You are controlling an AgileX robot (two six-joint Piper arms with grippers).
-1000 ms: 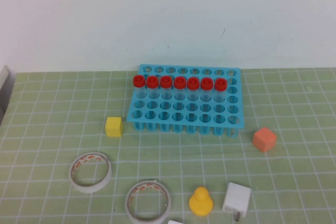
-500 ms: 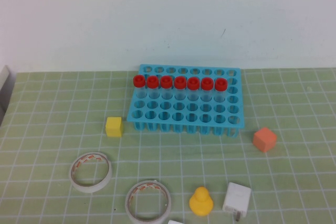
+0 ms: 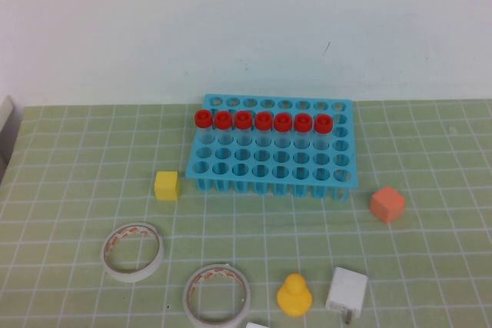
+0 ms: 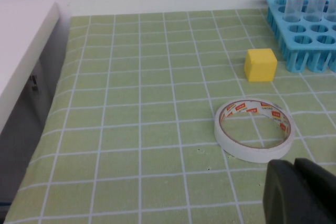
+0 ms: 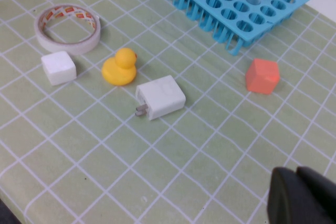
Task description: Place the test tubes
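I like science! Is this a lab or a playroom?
Probably a robot test bench: gridded green mat, blue rack of red-capped test tubes, a toy duck. Left gripper hangs shut near a tape roll, right gripper shut over bare mat.

No text can be read with certainty. The left tape roll [image 4: 247, 153] carries small red printed marks with white letters all around its inner cardboard ring, but the letters are too small to make out. The nearer tape roll [image 5: 73, 47] has the same kind of red marks on its inner ring, and these also cannot be read. In the high view both show only as red spots.
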